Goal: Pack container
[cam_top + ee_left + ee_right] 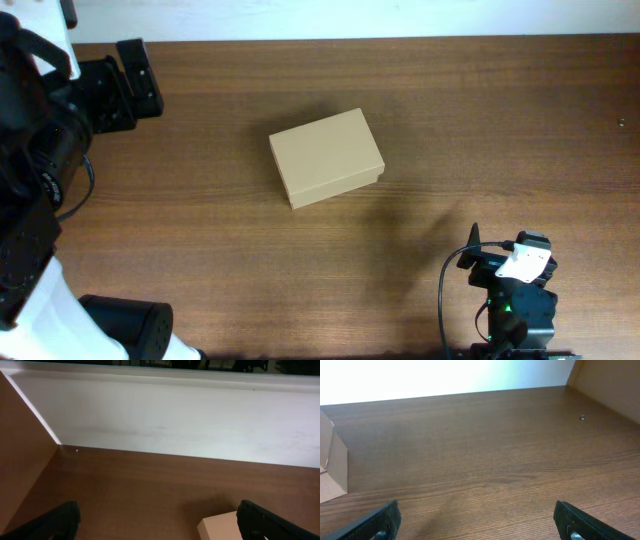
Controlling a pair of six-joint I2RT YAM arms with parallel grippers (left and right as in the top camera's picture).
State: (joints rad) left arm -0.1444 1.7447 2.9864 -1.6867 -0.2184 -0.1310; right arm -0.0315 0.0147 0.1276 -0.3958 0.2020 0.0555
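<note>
The container (326,156) is a plain tan cardboard box with its lid down, standing near the middle of the wooden table. One corner of it shows in the left wrist view (218,528) and an edge in the right wrist view (332,471). My left gripper (159,521) is open and empty, back at the table's far left (133,82), well away from the box. My right gripper (477,521) is open and empty, near the front right edge (503,264), with bare wood between its fingers.
A white wall (170,415) runs along the table's far edge. A small speck (582,417) lies on the wood at the far right. Nothing else lies on the table (200,240) in these views.
</note>
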